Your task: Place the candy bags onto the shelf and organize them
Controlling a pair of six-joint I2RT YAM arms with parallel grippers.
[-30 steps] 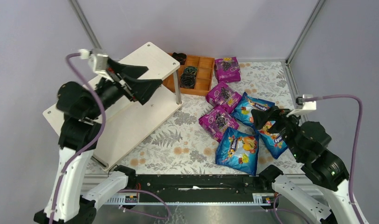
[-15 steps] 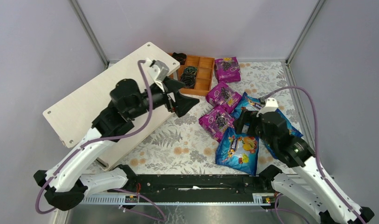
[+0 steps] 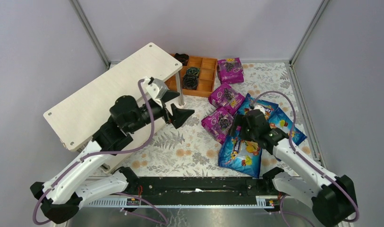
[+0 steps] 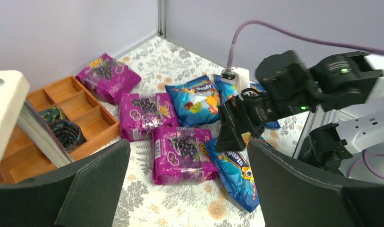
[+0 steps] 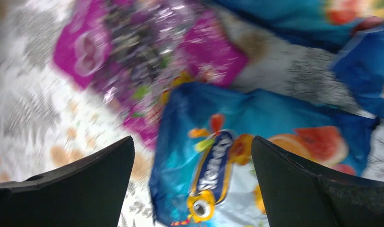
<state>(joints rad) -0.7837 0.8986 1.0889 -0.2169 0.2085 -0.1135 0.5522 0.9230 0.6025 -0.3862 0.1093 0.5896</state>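
Observation:
Three purple candy bags (image 3: 230, 69) (image 3: 226, 97) (image 3: 221, 123) and several blue ones (image 3: 241, 153) (image 3: 286, 128) lie on the floral table, right of centre. The shelf (image 3: 100, 90) stands at the left with no bags showing on it. My left gripper (image 3: 181, 113) is open and empty, in the air just right of the shelf, facing the bags; the nearest purple bag (image 4: 183, 153) lies between its fingers (image 4: 100, 189) in its wrist view. My right gripper (image 3: 238, 126) is open and empty, close above the near blue bag (image 5: 227, 161), with a purple bag (image 5: 147, 56) beyond it.
An orange-brown compartment tray (image 3: 206, 64) with black coiled rings (image 3: 191, 81) sits at the back, beside the shelf's metal post (image 3: 179, 90). Grey walls and frame posts enclose the table. The arms' base rail (image 3: 194, 187) runs along the near edge.
My left arm swung from over the shelf to the right and came down toward the bags. My right arm moved left and down over the near blue bag. Bags have not moved.

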